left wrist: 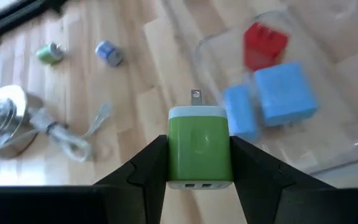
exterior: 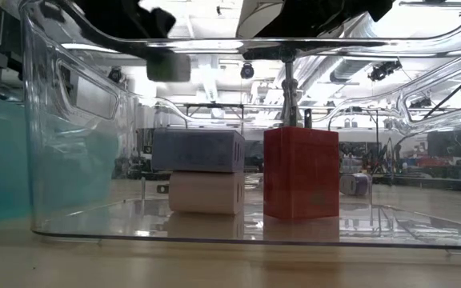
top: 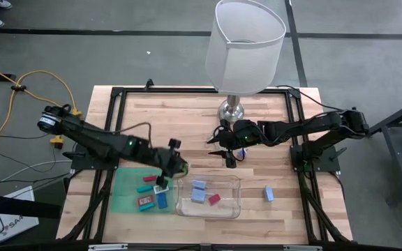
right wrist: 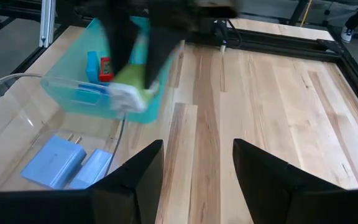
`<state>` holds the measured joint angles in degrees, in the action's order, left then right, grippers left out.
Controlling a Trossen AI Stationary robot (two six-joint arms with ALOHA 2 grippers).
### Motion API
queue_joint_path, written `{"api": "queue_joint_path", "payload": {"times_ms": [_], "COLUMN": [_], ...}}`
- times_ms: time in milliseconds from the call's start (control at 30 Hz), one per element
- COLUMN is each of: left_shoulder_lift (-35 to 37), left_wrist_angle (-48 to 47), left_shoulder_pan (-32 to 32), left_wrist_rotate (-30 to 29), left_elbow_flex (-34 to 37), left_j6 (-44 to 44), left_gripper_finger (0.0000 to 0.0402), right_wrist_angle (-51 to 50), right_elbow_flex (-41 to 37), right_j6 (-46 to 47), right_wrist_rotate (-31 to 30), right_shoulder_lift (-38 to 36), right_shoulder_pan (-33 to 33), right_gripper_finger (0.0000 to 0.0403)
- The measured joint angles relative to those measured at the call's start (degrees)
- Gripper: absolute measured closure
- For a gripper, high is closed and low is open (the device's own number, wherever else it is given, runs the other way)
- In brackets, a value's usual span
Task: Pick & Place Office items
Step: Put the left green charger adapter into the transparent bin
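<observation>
A green charger block [left wrist: 199, 140] with white ends sits between the fingers of my left gripper [left wrist: 199, 144], which hangs over the far left corner of the clear tray [top: 237, 183]; the right wrist view shows the block [right wrist: 131, 81] in the air. In the tray lie two blue blocks [left wrist: 272, 99] and a red one [left wrist: 263, 43]. Several more small pieces lie in the green bin [top: 124, 195]. My right gripper [top: 227, 155] waits open near the lamp base [top: 232, 109], holding nothing. My left gripper pinches the green block by its two long side faces [left wrist: 175, 155] between its two fingers [left wrist: 148, 165]. The fingers slant down from the table's left side. The block is lifted clear, its metal prongs [left wrist: 196, 95] pointing away from the gripper.
A big white-shaded lamp [top: 246, 45] stands at the far middle, and its clear cord [left wrist: 73, 140] runs over the wood. A small green piece [left wrist: 50, 53] and a blue one [left wrist: 109, 53] lie near the lamp base. Another blue block [top: 268, 193] lies right of the tray.
</observation>
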<state>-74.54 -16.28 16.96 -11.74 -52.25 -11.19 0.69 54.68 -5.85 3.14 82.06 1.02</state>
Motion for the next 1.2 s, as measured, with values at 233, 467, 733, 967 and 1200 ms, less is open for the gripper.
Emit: {"api": "queue_joint_path", "payload": {"times_ms": [233, 467, 733, 967, 1200], "left_shoulder_lift": [-5.1, -10.8, -19.0, -25.7, -30.5], "left_wrist_angle": [7.8, 6.2, 3.9, 6.8, 9.2], "left_shoulder_pan": [6.5, 7.0, 5.7, 3.3, 2.5], "left_wrist_rotate": [-1.2, -0.6, 0.3, 0.9, 2.6], "left_elbow_flex": [-0.3, -7.6, -14.1, -16.7, -19.5], "left_j6": [4.1, 3.1, 2.2, 3.1, 3.1], "left_gripper_finger": [0.0254, 0.0254, 0.0254, 0.0254, 0.0254], "right_wrist_angle": [0.1, 0.1, 0.2, 0.1, 0.2], "right_elbow_flex": [0.0, 0.0, 0.0, 0.0, 0.0], "right_j6": [0.0, 0.0, 0.0, 0.0, 0.0], "right_wrist_rotate": [0.0, 0.0, 0.0, 0.0, 0.0], "right_shoulder_lift": [0.0, 0.0, 0.0, 0.0, 0.0], "right_shoulder_pan": [0.0, 0.0, 0.0, 0.0, 0.0], "right_gripper_finger": [0.0223, 0.0223, 0.0223, 0.0223, 0.0223]}}
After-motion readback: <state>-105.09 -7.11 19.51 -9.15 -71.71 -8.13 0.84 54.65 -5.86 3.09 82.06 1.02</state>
